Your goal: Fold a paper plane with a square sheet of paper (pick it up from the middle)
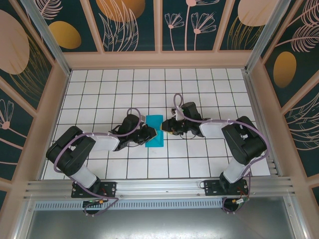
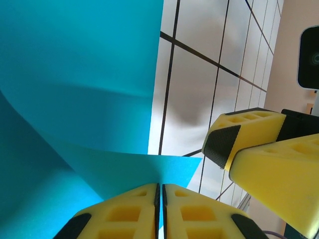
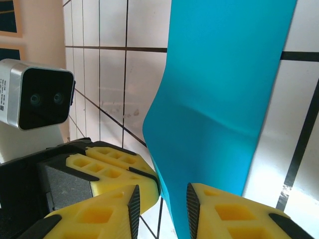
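Where the sheet of paper [image 1: 154, 130] lies: on the white tiled table [image 1: 99, 84], near its middle, between the tips of the two arms.
Paper: plain teal; part flat on the tiles, part lifted in a soft curve with a shallow bend across it.
Left pincer [image 2: 159, 188]: yellow pads nearly together, with a raised edge of the paper behind them.
Right pincer [image 3: 163, 196]: yellow fingers parted, with the paper's edge running into the gap between them, close against one finger and clear of the other.
Pincers together: tips near each other, the left reaching in from the left, the right from the right.
Walls [image 1: 129, 25]: dark panels painted with flowers and leaves.
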